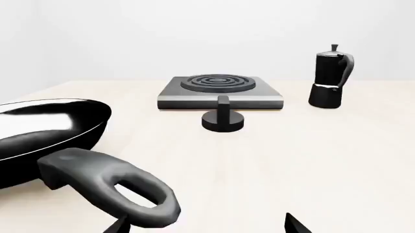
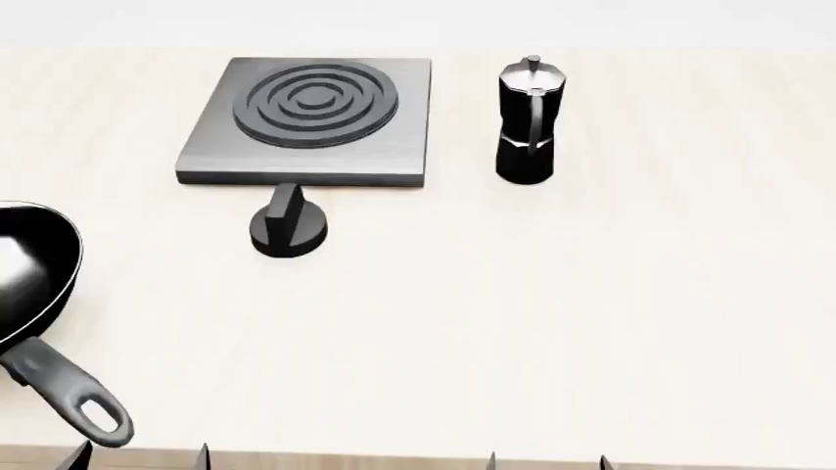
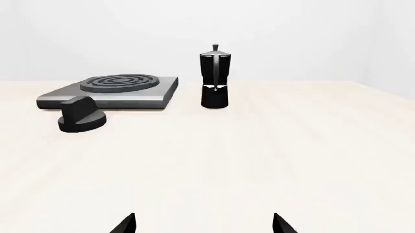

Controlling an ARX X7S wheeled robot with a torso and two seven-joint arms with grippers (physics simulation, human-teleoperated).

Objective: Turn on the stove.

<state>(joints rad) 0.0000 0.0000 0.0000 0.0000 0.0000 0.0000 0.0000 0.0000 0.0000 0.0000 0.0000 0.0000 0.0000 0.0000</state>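
The stove (image 2: 209, 147) is a grey metal slab with a dark ringed burner (image 2: 313, 100), lying at the far left of the table; it also shows in both wrist views, stove (image 1: 259, 94) and stove (image 3: 149, 94). Its black round knob (image 2: 289, 228) stands just in front of the slab, knob (image 1: 223, 116), knob (image 3: 81, 116). My left gripper (image 2: 140, 456) is open at the table's near edge, its fingertips (image 1: 295, 224) wide apart, beside the pan's handle. My right gripper (image 2: 546, 460) is open too, fingertips (image 3: 126, 224) apart, holding nothing.
A black frying pan (image 2: 33, 264) sits at the left edge, its handle (image 2: 72, 392) reaching toward the left gripper, handle (image 1: 113, 187). A black moka pot (image 2: 530, 122) stands right of the stove, moka pot (image 1: 331, 77), moka pot (image 3: 214, 77). The table (image 2: 588, 313) is pale wood.
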